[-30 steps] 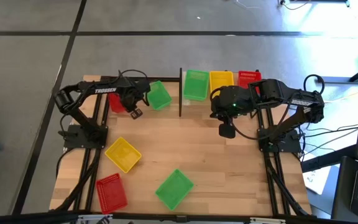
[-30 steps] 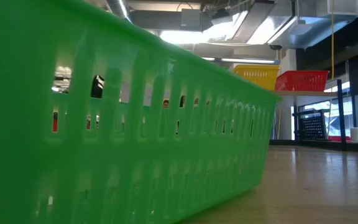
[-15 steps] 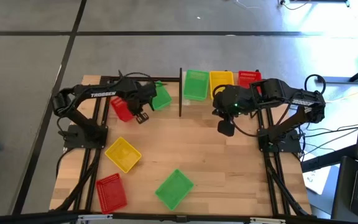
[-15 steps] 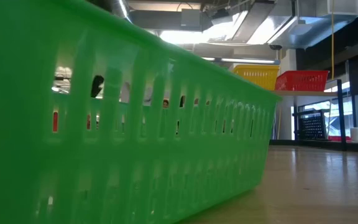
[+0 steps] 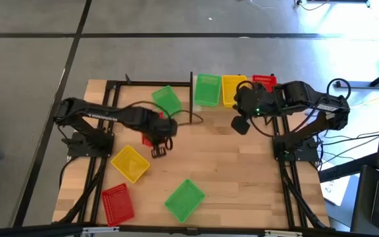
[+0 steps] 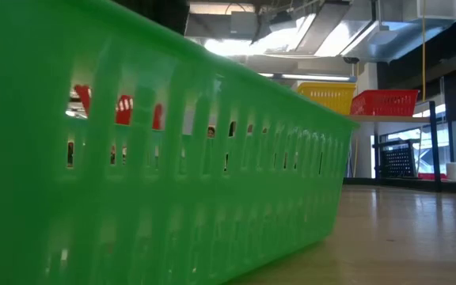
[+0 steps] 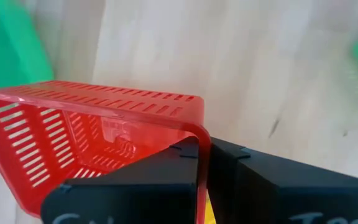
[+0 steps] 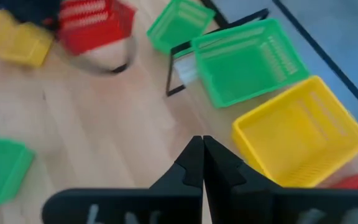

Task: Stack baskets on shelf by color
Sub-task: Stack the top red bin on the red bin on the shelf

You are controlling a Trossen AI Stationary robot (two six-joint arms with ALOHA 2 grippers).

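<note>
Surroundings: grey floor around a light wooden tabletop (image 5: 229, 178); the low view shows ceiling lights and ducts behind.
Shelf: pale wood board (image 5: 232, 99) at the table's far edge, with a thin dark upright post (image 5: 191, 99) at its left end.
On the shelf: a green plastic mesh basket (image 5: 207, 89) next to the post, a yellow mesh basket (image 5: 233, 87) beside it, then a red mesh basket (image 5: 263, 81) partly hidden by the right arm.
Left gripper: (image 5: 158, 146) out over the middle-left of the table, clenched on the rim of a red mesh basket (image 7: 73, 137), which hangs tilted from its fingers (image 7: 166, 180).
Right gripper: (image 5: 240, 125) closed and empty, just in front of the shelf near the yellow basket there.
Loose baskets: a green one (image 5: 167, 101) tilted left of the post; a yellow one (image 5: 129, 162) at the left; a red one (image 5: 118, 201) and a green one (image 5: 184, 199) near the front edge.
Low view: filled a little over half by the side wall of a green basket (image 6: 172, 174).
</note>
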